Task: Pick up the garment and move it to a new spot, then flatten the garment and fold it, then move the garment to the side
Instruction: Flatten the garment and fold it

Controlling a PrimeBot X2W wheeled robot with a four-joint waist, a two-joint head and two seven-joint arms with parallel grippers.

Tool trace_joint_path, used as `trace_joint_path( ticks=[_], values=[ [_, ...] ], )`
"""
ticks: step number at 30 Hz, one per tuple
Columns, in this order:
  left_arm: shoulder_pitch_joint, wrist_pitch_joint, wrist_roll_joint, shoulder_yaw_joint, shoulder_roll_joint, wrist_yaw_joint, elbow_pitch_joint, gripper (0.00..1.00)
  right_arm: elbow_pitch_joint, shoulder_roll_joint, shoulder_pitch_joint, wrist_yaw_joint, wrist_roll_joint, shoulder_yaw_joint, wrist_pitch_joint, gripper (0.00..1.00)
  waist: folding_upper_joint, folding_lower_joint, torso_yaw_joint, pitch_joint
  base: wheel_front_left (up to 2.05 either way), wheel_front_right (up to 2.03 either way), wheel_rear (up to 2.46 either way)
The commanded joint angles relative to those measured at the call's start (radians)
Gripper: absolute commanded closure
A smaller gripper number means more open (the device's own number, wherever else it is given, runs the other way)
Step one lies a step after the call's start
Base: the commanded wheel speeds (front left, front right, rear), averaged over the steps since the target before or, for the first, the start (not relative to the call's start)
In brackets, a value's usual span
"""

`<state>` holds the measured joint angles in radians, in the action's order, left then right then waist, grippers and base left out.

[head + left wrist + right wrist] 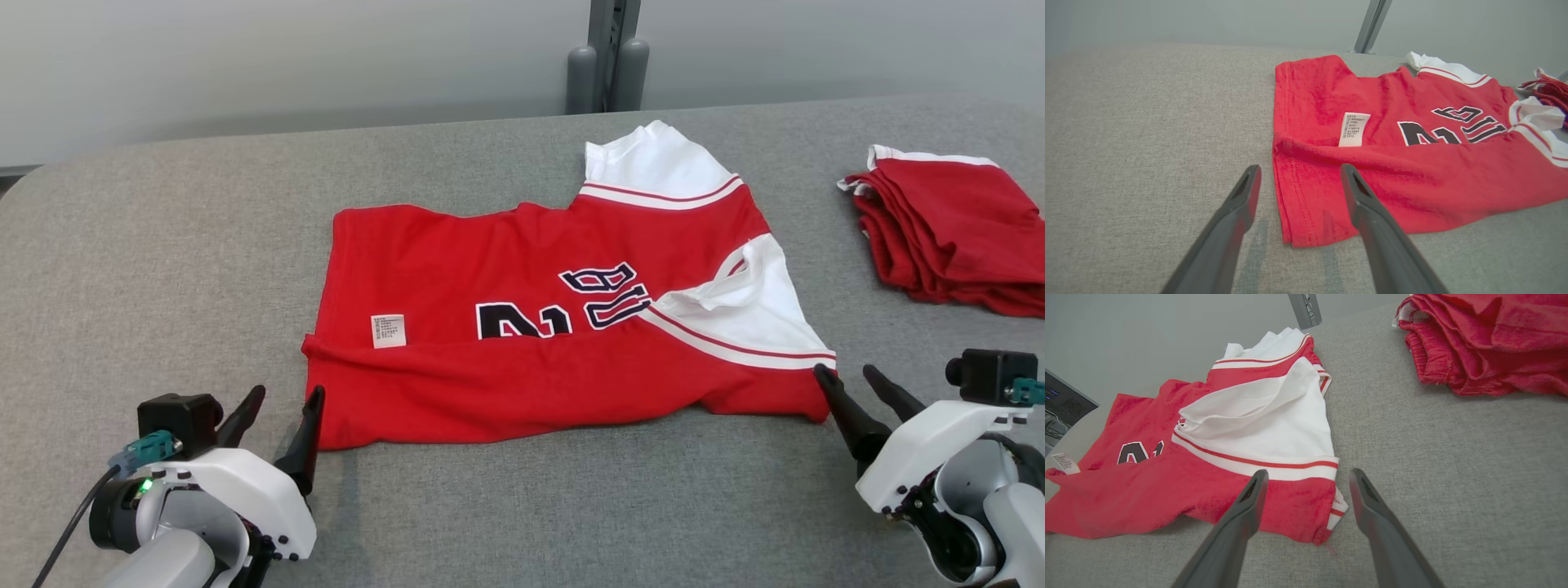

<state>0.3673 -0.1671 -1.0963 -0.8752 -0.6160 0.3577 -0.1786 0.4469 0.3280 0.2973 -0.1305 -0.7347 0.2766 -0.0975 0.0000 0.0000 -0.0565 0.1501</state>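
While the jersey [539,343] lies flat with one fold apparently in, your left gripper [288,392] and right gripper [845,371] sit spread, empty, at its near corners; more folding and the side move likely remain.

Lab setup: grey fabric table [506,506] against bare wall [245,57].
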Motion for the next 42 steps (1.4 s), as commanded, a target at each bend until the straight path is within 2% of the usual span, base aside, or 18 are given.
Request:
trace_joint_path(
  ticks=[1,7,12,16,24,25,26,27,28,29,30,31,37,42],
  values=[
    [-0.011,0.003,0.004,-0.002,0.0,0.0,-0.004,0.0,0.015,-0.006,0.005,-0.001,-0.007,-0.002,-0.01,0.0,0.0,0.0,0.004,0.005,0.0,0.0,0.0],
    [0.016,0.01,0.015,-0.024,0.023,-0.029,-0.046,0.0,0.092,-0.032,0.034,-0.001,-0.011,-0.023,-0.039,0.0,0.0,0.0,0.015,0.018,0.0,0.0,0.0],
    [0.045,0.015,0.019,-0.041,0.064,-0.057,-0.12,0.0,0.131,-0.046,0.046,-0.001,-0.008,-0.036,-0.069,0.0,0.0,0.0,0.021,0.026,0.0,0.0,0.0],
    [0.066,0.036,0.005,-0.052,0.102,-0.077,-0.187,0.0,0.129,-0.055,0.048,-0.001,-0.016,-0.027,-0.095,0.0,0.0,0.0,0.016,0.03,0.0,0.0,0.0],
    [0.079,0.092,-0.014,-0.072,0.133,-0.096,-0.295,0.0,0.112,-0.056,0.048,-0.001,-0.023,-0.007,-0.107,0.0,0.0,0.0,0.002,0.031,0.0,0.0,0.0],
    [0.079,0.092,-0.015,-0.072,0.137,-0.103,-0.306,0.0,0.11,-0.057,0.046,-0.001,-0.023,-0.004,-0.106,0.06,0.0,0.0,0.001,0.03,0.0,0.0,0.0],
    [0.081,0.092,-0.016,-0.074,0.139,-0.108,-0.315,0.0,0.109,-0.057,0.045,-0.001,-0.024,-0.002,-0.107,0.16,0.0,0.0,0.0,0.03,0.0,0.0,0.0],
    [0.083,0.092,-0.017,-0.076,0.143,-0.114,-0.322,0.02,0.107,-0.056,0.043,-0.001,-0.026,0.001,-0.108,0.51,0.0,0.0,0.0,0.029,0.0,0.0,0.0],
    [0.084,0.095,-0.02,-0.079,0.149,-0.124,-0.328,0.32,0.106,-0.055,0.042,-0.001,-0.028,0.004,-0.109,0.6,0.0,0.0,0.0,0.028,0.0,0.0,0.0],
    [0.084,0.1,-0.022,-0.084,0.153,-0.133,-0.332,0.76,0.105,-0.053,0.04,-0.001,-0.029,0.006,-0.109,0.74,0.0,0.0,0.001,0.027,0.0,0.0,0.0],
    [0.084,0.102,-0.023,-0.086,0.156,-0.14,-0.335,1.0,0.103,-0.05,0.039,-0.001,-0.031,0.009,-0.108,0.96,0.0,0.0,0.001,0.025,0.0,0.0,0.0],
    [0.084,0.103,-0.024,-0.087,0.157,-0.144,-0.338,1.0,0.1,-0.048,0.038,-0.001,-0.032,0.013,-0.106,1.0,0.0,0.0,0.002,0.024,0.0,0.0,0.0],
    [0.08,0.099,-0.024,-0.083,0.142,-0.151,-0.327,1.0,0.082,-0.023,0.041,-0.001,-0.048,0.029,-0.102,1.0,0.0,0.0,0.008,0.005,0.0,0.0,0.0],
    [0.054,0.111,-0.031,-0.085,0.111,-0.144,-0.276,1.0,0.054,0.024,0.041,-0.001,-0.074,0.042,-0.129,1.0,0.0,0.0,0.01,-0.019,0.0,0.0,0.0]
  ],
)
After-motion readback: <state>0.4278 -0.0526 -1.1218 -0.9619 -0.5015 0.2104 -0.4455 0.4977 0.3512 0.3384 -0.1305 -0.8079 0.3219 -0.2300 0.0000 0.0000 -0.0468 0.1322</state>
